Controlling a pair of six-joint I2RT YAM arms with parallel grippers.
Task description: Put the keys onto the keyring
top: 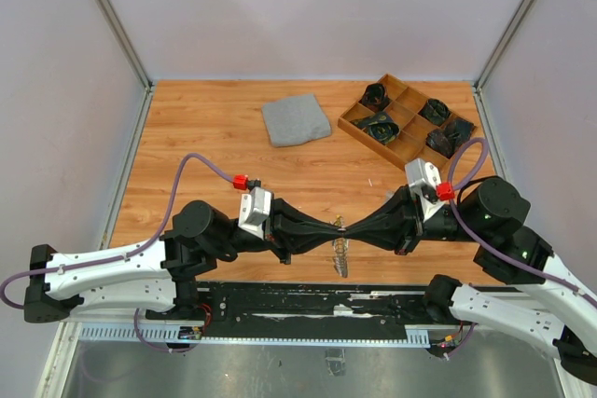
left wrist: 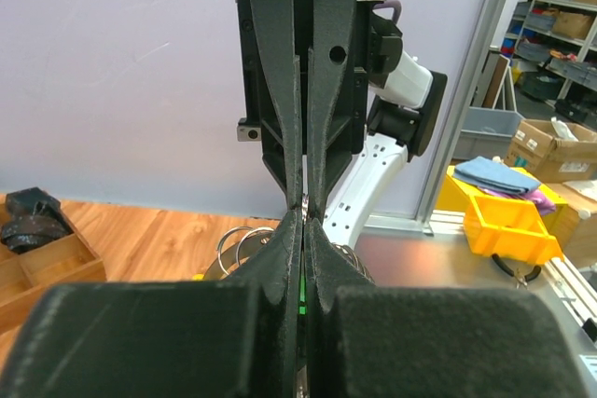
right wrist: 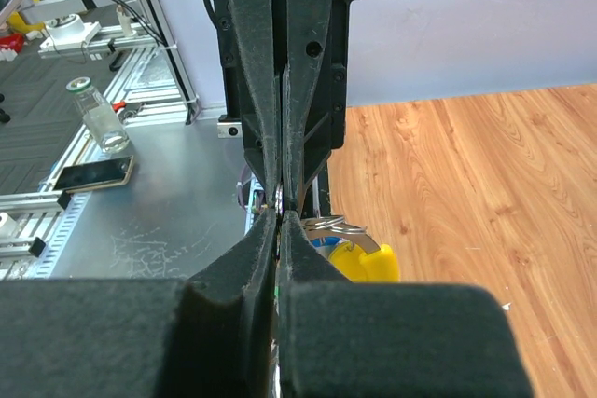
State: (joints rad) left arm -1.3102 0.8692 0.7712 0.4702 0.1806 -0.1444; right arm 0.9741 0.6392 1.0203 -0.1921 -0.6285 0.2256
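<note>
My two grippers meet tip to tip above the table's front edge. The left gripper [top: 332, 227] is shut, and a sliver of a green key [left wrist: 303, 288] shows between its jaws. The right gripper [top: 349, 226] is shut on the thin metal of the keyring [top: 340, 260], which hangs below the tips with keys on it. In the right wrist view the ring loops [right wrist: 322, 225] carry a yellow key head [right wrist: 362, 263] and a bit of a blue one [right wrist: 326, 242]. In the left wrist view silvery loops [left wrist: 235, 243] show beside my fingers [left wrist: 280, 258].
A folded grey cloth [top: 295, 120] lies at the back centre. A wooden divided tray [top: 373, 144] with dark items stands at the back right. The black and metal base plate [top: 280, 300] runs along the near edge under the arms.
</note>
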